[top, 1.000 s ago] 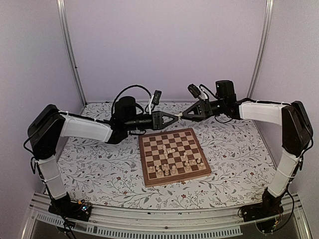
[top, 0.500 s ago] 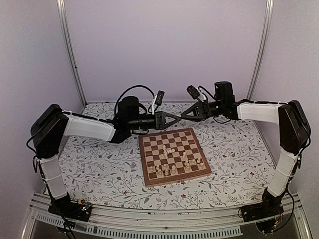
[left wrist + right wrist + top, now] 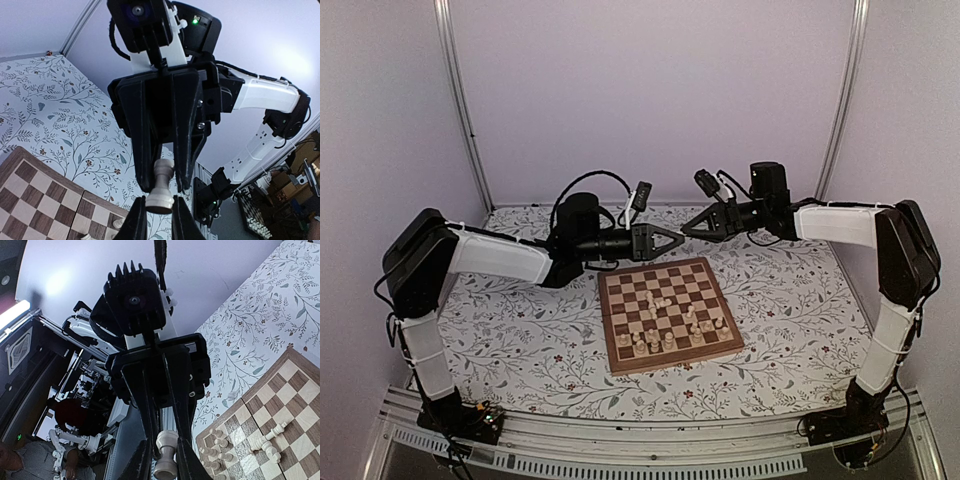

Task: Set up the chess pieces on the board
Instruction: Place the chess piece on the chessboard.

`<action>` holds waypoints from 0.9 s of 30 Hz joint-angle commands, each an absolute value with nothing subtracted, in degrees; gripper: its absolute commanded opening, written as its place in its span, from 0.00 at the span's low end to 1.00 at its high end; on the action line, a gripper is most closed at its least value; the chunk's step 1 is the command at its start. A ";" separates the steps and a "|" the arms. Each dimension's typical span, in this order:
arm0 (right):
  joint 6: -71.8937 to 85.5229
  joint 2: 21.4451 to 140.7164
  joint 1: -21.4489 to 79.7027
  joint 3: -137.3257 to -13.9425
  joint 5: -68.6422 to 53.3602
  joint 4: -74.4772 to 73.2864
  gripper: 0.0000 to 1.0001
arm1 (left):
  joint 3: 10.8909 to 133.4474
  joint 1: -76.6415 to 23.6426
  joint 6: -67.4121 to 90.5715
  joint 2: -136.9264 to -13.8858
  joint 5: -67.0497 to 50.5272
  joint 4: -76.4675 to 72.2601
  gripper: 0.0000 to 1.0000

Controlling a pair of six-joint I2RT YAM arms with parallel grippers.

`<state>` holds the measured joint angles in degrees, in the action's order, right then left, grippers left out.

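A cream rook [image 3: 161,185] is held in mid-air above the far edge of the board [image 3: 608,322]. My left gripper [image 3: 673,239] and right gripper [image 3: 684,230] meet tip to tip there. In the left wrist view my left gripper [image 3: 158,211] is shut on the rook's base, and the right fingers [image 3: 145,150] flank its head. In the right wrist view my right gripper [image 3: 162,442] clasps the same rook [image 3: 166,458]. Several cream chess pieces [image 3: 665,335] stand and lie on the near half of the board.
The board lies on a floral tablecloth [image 3: 520,330] inside pale walls with metal posts [image 3: 460,110]. In the right wrist view a few pieces [image 3: 267,440] lie toppled on the board [image 3: 295,390] beside standing pawns [image 3: 217,445].
Both arms have shifted slightly, the left arm a little right. The gripper tips stay together over the board's far edge, around the rook.
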<state>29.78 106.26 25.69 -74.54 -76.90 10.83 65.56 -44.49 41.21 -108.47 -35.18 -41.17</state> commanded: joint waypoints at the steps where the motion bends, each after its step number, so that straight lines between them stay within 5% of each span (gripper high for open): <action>1: 29.41 105.79 25.58 -75.11 -77.62 12.39 0.19 | 66.88 -45.10 41.39 -109.30 -33.68 -41.13 0.05; 6: 27.32 105.47 25.51 -76.59 -76.91 9.78 0.05 | 67.30 -45.10 39.84 -108.79 -33.38 -38.38 0.18; 10: 13.03 105.25 25.50 -83.39 -68.47 -8.98 0.03 | 68.52 -44.79 28.25 -103.39 -30.25 -23.61 0.22; 17: -13.01 102.13 30.14 -92.81 -50.60 -29.76 0.03 | 72.45 -42.34 5.75 -90.37 -13.29 2.75 0.44; 21: -25.80 102.17 40.00 -97.96 -38.52 -39.53 0.03 | 72.61 -40.21 1.35 -86.51 5.02 3.95 0.69; 25: -32.88 106.82 49.13 -104.54 -31.55 -48.92 0.03 | 73.22 -39.45 0.18 -86.10 27.40 2.70 0.77; 27: -34.54 109.80 53.11 -107.20 -28.55 -52.77 0.03 | 71.40 -38.74 0.09 -85.54 34.36 -0.82 0.93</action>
<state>-24.08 105.06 46.39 -102.28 -38.98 -39.31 73.12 -40.03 3.88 -85.45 11.05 -0.64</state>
